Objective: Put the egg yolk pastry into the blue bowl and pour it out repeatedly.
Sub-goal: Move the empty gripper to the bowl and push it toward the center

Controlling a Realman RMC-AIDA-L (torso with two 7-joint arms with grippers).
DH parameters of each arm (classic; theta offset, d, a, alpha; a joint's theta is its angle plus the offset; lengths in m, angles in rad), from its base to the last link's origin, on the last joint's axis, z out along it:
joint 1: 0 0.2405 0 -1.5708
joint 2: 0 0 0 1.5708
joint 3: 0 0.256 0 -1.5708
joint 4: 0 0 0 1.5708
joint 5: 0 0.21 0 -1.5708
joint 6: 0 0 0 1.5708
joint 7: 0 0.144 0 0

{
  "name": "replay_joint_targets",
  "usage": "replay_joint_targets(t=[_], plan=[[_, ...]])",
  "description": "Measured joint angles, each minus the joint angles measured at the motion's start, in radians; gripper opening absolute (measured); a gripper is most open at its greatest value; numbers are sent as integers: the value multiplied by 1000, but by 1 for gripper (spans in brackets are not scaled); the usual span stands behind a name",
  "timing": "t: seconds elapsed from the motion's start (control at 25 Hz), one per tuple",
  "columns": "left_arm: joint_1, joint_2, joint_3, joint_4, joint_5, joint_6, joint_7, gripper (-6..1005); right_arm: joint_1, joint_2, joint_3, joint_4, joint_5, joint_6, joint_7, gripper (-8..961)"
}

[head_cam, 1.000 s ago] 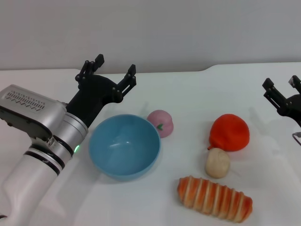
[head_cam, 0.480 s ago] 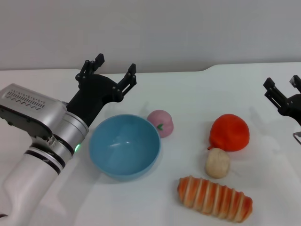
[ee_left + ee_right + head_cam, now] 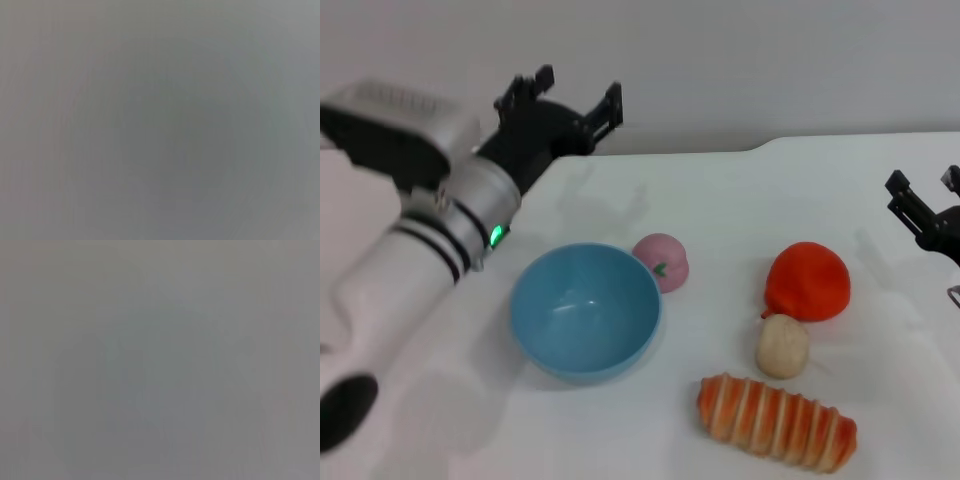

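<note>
A white bench (image 3: 720, 200) fills the lower part of the head view. Its far edge runs straight along the back and steps slightly upward toward the robot's right. Behind it stands a plain, pale grey wall (image 3: 740, 60), unmarked and evenly lit. Soft, diffuse shadows lie on the bench surface. Both wrist views show only a uniform grey field.

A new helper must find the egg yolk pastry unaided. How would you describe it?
Start at the blue bowl on the white table and look toward the robot's right. The egg yolk pastry sits between the red fruit and the striped bread loaf: the smallest, plain beige lump.
</note>
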State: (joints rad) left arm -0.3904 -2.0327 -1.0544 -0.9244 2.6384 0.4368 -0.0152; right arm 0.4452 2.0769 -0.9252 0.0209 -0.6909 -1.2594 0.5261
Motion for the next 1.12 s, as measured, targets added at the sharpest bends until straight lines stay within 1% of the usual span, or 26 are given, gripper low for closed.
replay_joint_targets(t=[0.16, 0.28, 0.32, 0.36, 0.48, 0.68, 0.8, 0.92, 0.96, 1.12], plan=[[-5, -6, -147, -148, 108, -288, 4, 840, -6, 0, 0, 0, 2, 0, 0, 793], [-15, -6, -208, -227, 162, -452, 7, 840, -9, 0, 0, -1, 2, 0, 0, 793], [-23, -6, -239, -261, 172, -551, 18, 840, -10, 0, 0, 0, 2, 0, 0, 793], [-24, -6, -241, -263, 173, -562, 20, 840, -10, 0, 0, 0, 2, 0, 0, 793], [-44, -7, -302, -322, 171, -767, 82, 839, -12, 0, 0, 0, 2, 0, 0, 793], [-72, -19, -402, -422, 164, -1074, 227, 839, -12, 0, 0, -1, 2, 10, 0, 793], [-109, -19, -483, -467, 139, -1263, 299, 839, -11, -1, 0, -2, 2, 14, 0, 793], [-135, -19, -551, -505, 95, -1409, 380, 839, -11, -1, 0, -3, 0, 16, 0, 793], [-142, -19, -565, -510, 88, -1438, 392, 839, -11, -1, 0, -5, -1, 17, -1, 793], [-216, -18, -688, -506, 84, -1664, 446, 840, -11, -1, -4, -7, -2, 17, -1, 793]])
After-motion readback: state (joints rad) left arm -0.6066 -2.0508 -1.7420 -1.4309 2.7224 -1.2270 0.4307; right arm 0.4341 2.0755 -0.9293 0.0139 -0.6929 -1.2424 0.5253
